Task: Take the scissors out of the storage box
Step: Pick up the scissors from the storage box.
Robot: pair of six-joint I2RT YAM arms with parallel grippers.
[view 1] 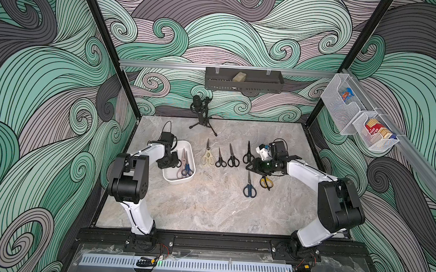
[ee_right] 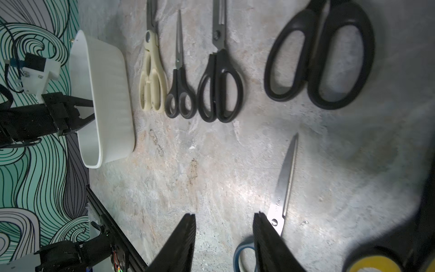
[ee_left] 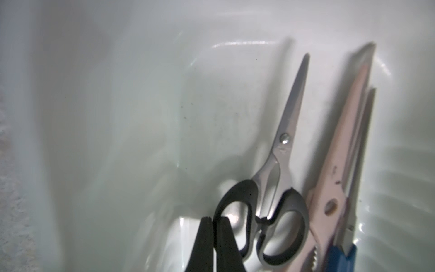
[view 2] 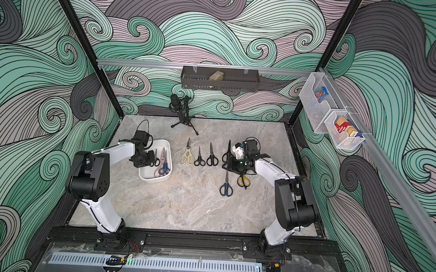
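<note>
Pinching black scissors (ee_left: pixel 283 141) (wrist view only) is the left claw (ee_left: pixel 214 219).

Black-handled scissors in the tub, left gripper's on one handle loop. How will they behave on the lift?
Probably rigid: metal blades, hard handles. The left gripper pinches just one loop of the black-handled scissors, far from the blades, so the tip will likely droop and swing. The free handle could hinge open. The pink scissors close alongside may get nudged.

Swirling green-and-grey wave walls (view 1: pixel 243 28) surround a marbled grey tabletop (view 1: pixel 208 205) (a black tray (view 1: pixel 242 83) hangs on the rear rail (view 1: pixel 164 65)).
</note>
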